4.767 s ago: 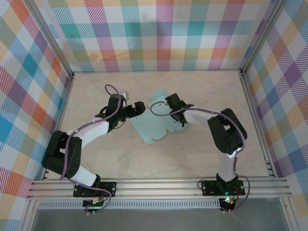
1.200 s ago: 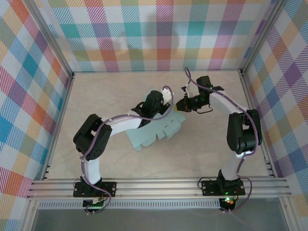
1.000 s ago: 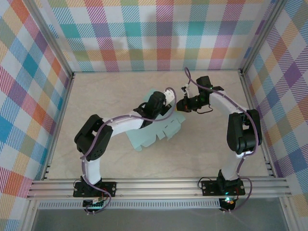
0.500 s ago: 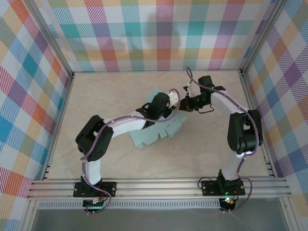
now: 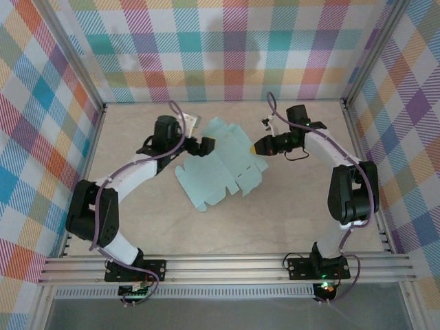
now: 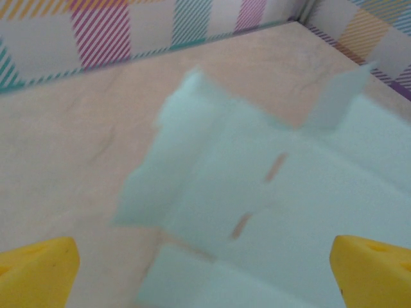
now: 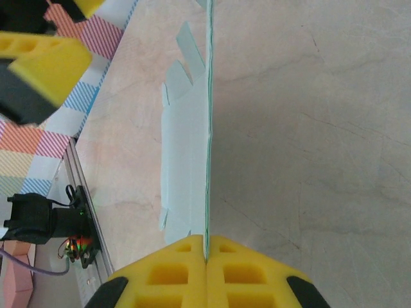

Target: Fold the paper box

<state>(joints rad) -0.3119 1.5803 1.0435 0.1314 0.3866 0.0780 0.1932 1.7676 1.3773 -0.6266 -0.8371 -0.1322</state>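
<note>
The paper box [image 5: 221, 167] is a pale mint-green die-cut sheet held up mid-table by its right edge, sloping down to the left. My right gripper [image 5: 260, 146] is shut on that right edge. In the right wrist view the yellow pads [image 7: 186, 273] pinch the paper box [image 7: 185, 160], seen edge-on and running away from them. My left gripper [image 5: 204, 146] hovers at the sheet's upper left corner, open and holding nothing. In the left wrist view its yellow fingertips [image 6: 35, 269] stand far apart, with the paper box [image 6: 295, 192], its slots and flaps below.
Plaid walls close off the back and both sides. An aluminium rail [image 5: 227, 265] runs along the near edge by the arm bases. Bare beige tabletop [image 5: 137, 213] lies in front of the sheet. The left gripper's yellow finger [image 7: 38, 61] appears at the right wrist view's top left.
My left gripper has risen and pulled back to the left, over the sheet's upper left corner. The sheet is now lifted and tilted. My right gripper has kept its hold and risen.
</note>
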